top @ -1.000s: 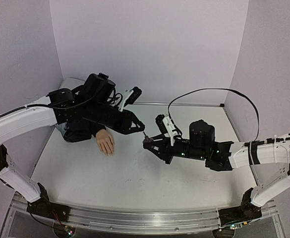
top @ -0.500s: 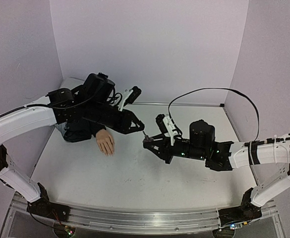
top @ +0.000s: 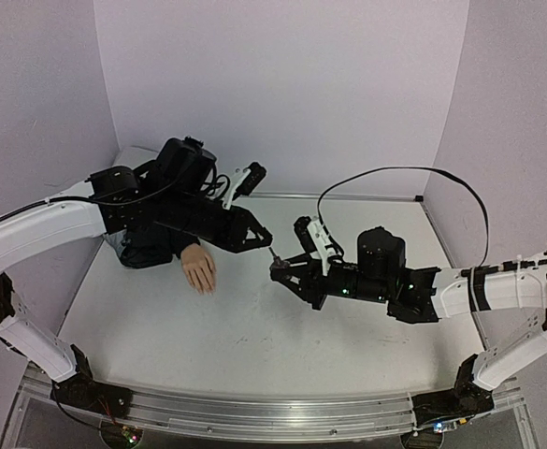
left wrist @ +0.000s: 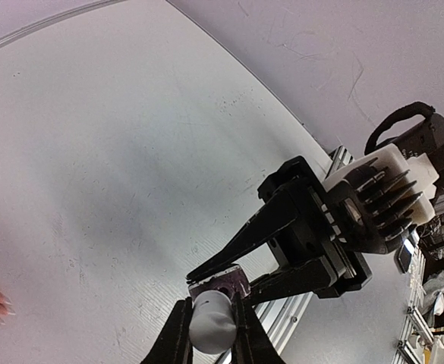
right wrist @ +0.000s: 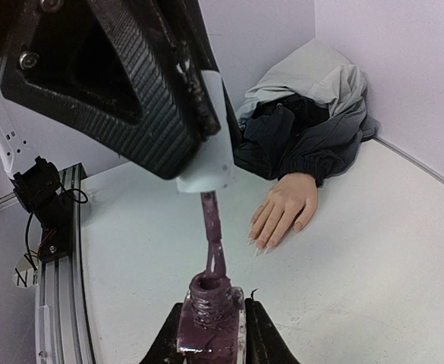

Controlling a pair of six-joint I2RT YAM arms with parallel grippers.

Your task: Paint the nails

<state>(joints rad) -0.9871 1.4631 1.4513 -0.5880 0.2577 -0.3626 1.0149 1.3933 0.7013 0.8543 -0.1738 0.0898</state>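
Your left hand [left wrist: 209, 309] is clamped on the white plastic cap [right wrist: 209, 155] with its thin brush [right wrist: 212, 239]; your right hand [right wrist: 212, 337] grips the small purple glass bottle [right wrist: 210, 315]. The long nails [right wrist: 258, 244], on the peach doll hand [right wrist: 288, 206] well away, look hard and slick: dab softly

glossy bottle [right wrist: 210, 322], ribbed plastic left end effector [right wrist: 212, 142]
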